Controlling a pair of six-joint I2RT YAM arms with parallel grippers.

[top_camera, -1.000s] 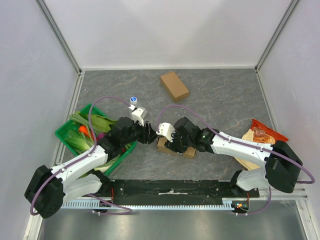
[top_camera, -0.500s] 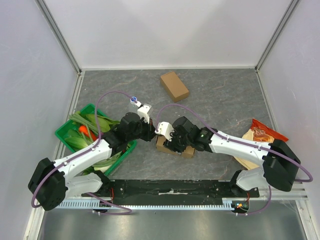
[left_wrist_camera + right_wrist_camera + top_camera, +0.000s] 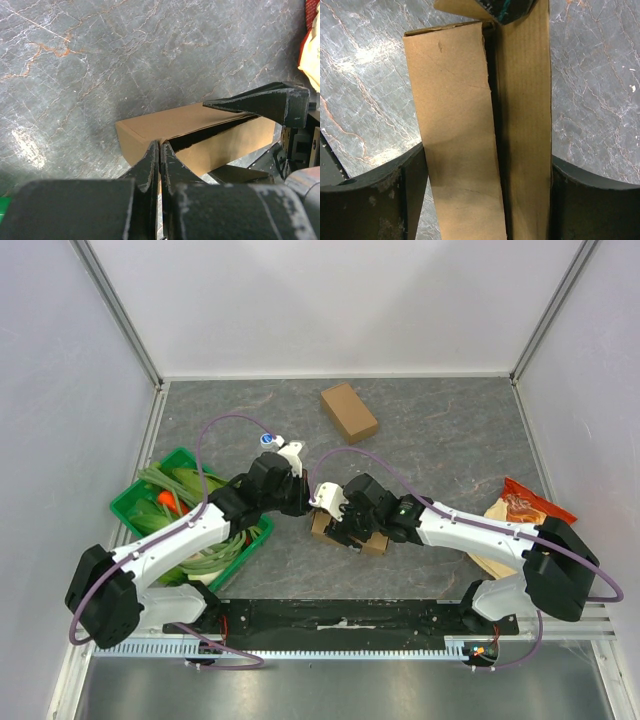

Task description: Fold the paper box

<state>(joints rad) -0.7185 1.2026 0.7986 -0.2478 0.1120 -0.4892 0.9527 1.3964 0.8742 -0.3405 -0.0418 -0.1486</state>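
Observation:
The paper box (image 3: 322, 527) is a long brown carton lying on the grey table, its lid standing slightly ajar with a dark slit along it (image 3: 150, 125) (image 3: 455, 125). My left gripper (image 3: 305, 502) (image 3: 160, 145) is shut, and its joined tips rest against the box's left end by a short end flap; from the right wrist its dark tip (image 3: 505, 7) shows at the far end. My right gripper (image 3: 350, 525) (image 3: 487, 150) straddles the box across its width, jaws wide open, one finger (image 3: 395, 200) on each long side and close against it.
A second, closed brown box (image 3: 349, 412) lies at the back middle. A green basket (image 3: 130, 502) of vegetables stands at the left, beside my left arm. An orange snack bag (image 3: 525, 508) (image 3: 312, 50) lies on the grey table at the right.
My left gripper has shut and swung in to the box's left end. My right gripper's jaws have spread wider around the box, which has barely moved.

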